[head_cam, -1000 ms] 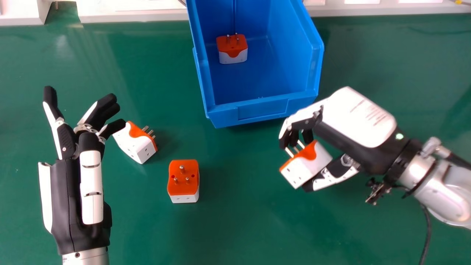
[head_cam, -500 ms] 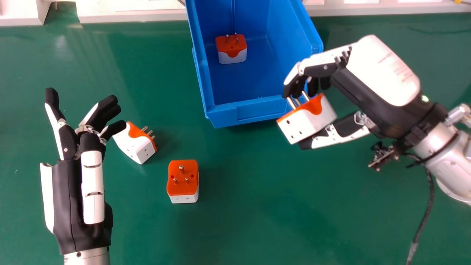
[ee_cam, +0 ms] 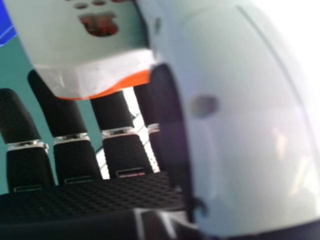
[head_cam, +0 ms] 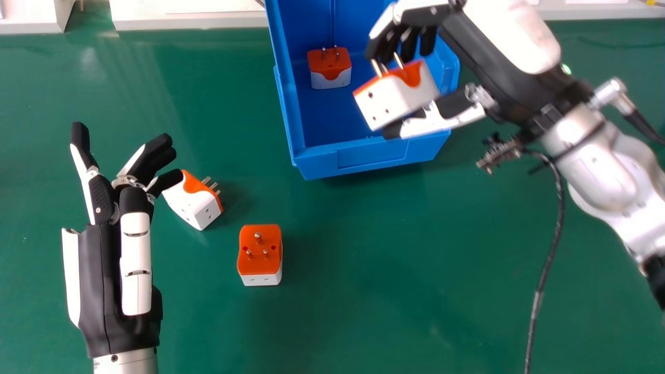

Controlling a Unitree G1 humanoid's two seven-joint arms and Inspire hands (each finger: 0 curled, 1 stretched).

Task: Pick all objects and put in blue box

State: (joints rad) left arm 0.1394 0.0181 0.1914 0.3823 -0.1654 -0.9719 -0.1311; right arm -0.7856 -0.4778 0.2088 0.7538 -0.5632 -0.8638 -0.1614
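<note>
My right hand [head_cam: 499, 47] holds a white and orange adapter [head_cam: 397, 96] between curled fingers and thumb, over the front right part of the blue box [head_cam: 371, 156]. In the right hand view that adapter [ee_cam: 95, 50] sits against the thumb of my right hand [ee_cam: 125, 150]. One adapter [head_cam: 330, 67] lies inside the box, prongs up. On the table, a second adapter [head_cam: 195, 202] rests tilted beside the fingertips of my left hand [head_cam: 114, 280], which is open and empty. Another adapter [head_cam: 261, 254] stands prongs up, right of that hand.
The green table [head_cam: 363, 291] spreads out around the box. A white ledge [head_cam: 192, 15] runs along its far edge. From the right forearm a black cable [head_cam: 548, 265] hangs down toward the near edge.
My right hand has carried its adapter up and away from me, then leftward, from in front of the box to over it. The left hand has barely shifted.
</note>
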